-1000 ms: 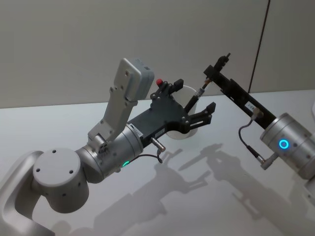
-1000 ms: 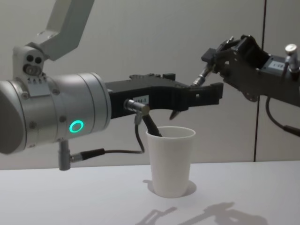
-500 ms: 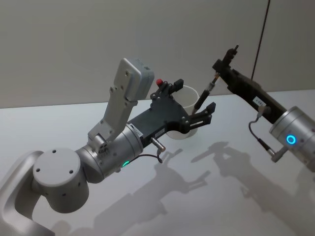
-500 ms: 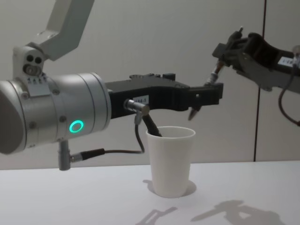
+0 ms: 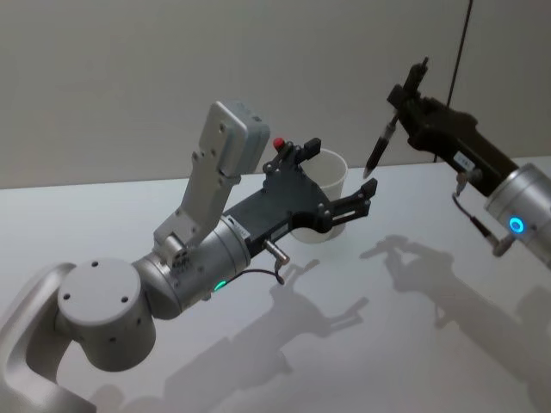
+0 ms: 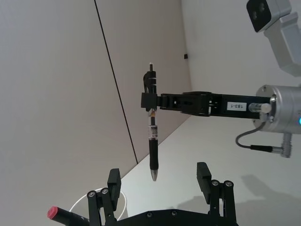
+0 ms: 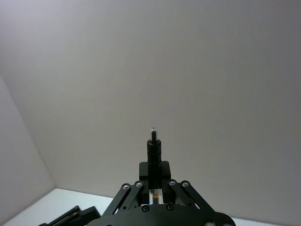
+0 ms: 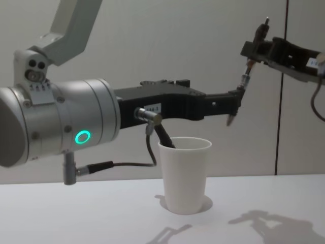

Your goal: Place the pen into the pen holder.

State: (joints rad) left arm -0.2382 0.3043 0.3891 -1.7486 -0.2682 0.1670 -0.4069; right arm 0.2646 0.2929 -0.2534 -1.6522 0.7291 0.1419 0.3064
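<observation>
Left gripper (image 5: 331, 194): nearest of the working parts, held level above the white table (image 5: 103, 224), reaching over the pen holder; its fingers stand well apart and carry nothing, as the left wrist view shows.

Pen holder (image 8: 185, 174): white paper cup standing upright on the table, partly under the left gripper. A dark item with a red tip (image 6: 53, 213) already sits in it, leaning at the rim.

Pen (image 6: 152, 141): black, hanging nearly upright with its tip down, in the air above and to the right of the cup, its tip near the left gripper's finger ends. It is not over the cup mouth and touches neither the cup nor the left gripper.

Right gripper (image 6: 149, 100): farthest off, raised high, clamped on the pen's upper part just below the clip.

Progress: the pen is grasped and lifted; not yet in the holder.

Left to do: by my judgement, bring the tip over the cup opening, lower it in, release.
</observation>
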